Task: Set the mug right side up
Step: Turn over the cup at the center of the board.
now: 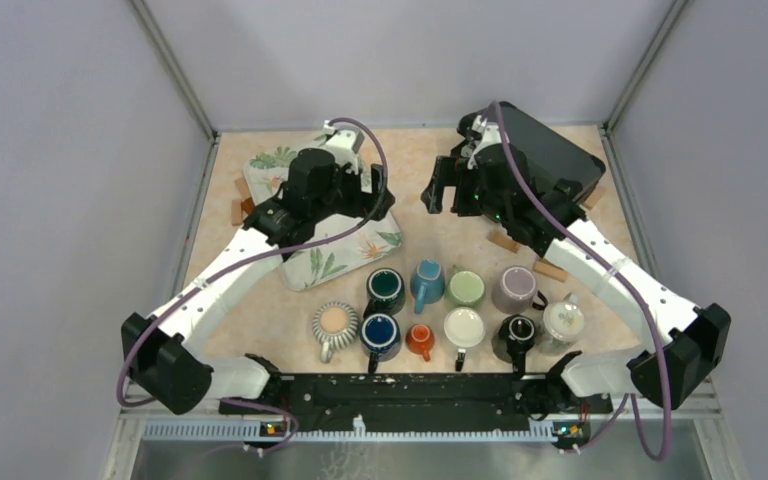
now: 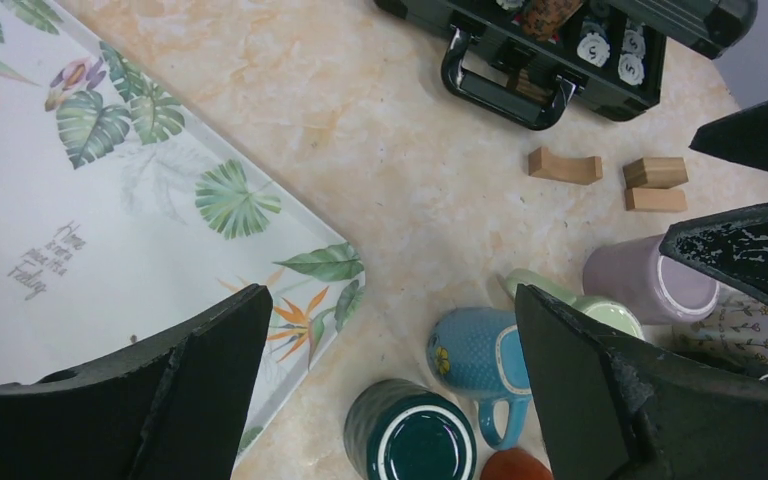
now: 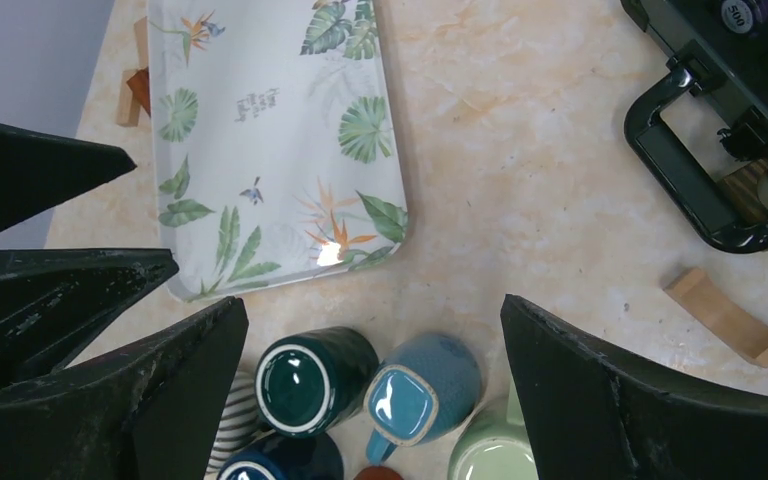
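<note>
Blue mug [image 1: 427,281] stands in the far row of the cluster on the worktop [image 1: 420,232], between the teal mug [image 1: 385,287] and the green mug [image 1: 465,288], apparently base up; no step looks begun; next, a claw must descend into that tight gap, grip, lift and roll it; left claw [image 2: 388,292] and right claw [image 3: 372,300] hang high beyond the mugs, both spread wide, empty, wrists tipped toward them.
</note>
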You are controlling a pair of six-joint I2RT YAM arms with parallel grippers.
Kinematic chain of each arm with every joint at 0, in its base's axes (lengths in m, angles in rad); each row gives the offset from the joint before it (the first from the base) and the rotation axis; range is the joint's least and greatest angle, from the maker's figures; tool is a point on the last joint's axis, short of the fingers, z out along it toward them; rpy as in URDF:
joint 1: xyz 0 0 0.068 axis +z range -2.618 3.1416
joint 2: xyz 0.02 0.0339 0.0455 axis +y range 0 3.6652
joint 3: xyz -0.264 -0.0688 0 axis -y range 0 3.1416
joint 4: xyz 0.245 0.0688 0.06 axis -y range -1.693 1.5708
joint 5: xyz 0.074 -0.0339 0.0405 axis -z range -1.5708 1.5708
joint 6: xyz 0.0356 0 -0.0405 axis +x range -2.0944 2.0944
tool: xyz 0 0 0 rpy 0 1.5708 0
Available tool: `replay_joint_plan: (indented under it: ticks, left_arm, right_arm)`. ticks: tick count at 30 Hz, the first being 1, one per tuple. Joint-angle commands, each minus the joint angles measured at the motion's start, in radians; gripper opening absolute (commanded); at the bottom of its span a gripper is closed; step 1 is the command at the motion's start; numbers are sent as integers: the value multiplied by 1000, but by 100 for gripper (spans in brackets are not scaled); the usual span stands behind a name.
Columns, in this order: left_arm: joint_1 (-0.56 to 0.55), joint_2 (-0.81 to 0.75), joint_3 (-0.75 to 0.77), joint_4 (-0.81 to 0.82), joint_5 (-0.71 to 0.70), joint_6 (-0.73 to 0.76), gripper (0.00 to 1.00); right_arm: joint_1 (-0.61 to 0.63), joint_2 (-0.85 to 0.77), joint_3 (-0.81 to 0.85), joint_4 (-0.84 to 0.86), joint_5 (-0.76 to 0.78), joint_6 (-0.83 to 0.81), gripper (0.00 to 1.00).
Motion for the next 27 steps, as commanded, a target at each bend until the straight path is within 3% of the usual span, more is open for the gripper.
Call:
replay_joint_plan:
  ticks: [1,13,27]
  left_arm:
    - [1,-50,-5,51,-37,5,98]
    - [11,-108,-70,21,-65,6,98]
    - [21,-115,-147,52,10,-49,98]
  right_arm:
    - [-3,14,8,15,-17,-1,99]
    - [22,37,-16,-46,3,6,99]
    - [105,41,-83,-160,92,58,99]
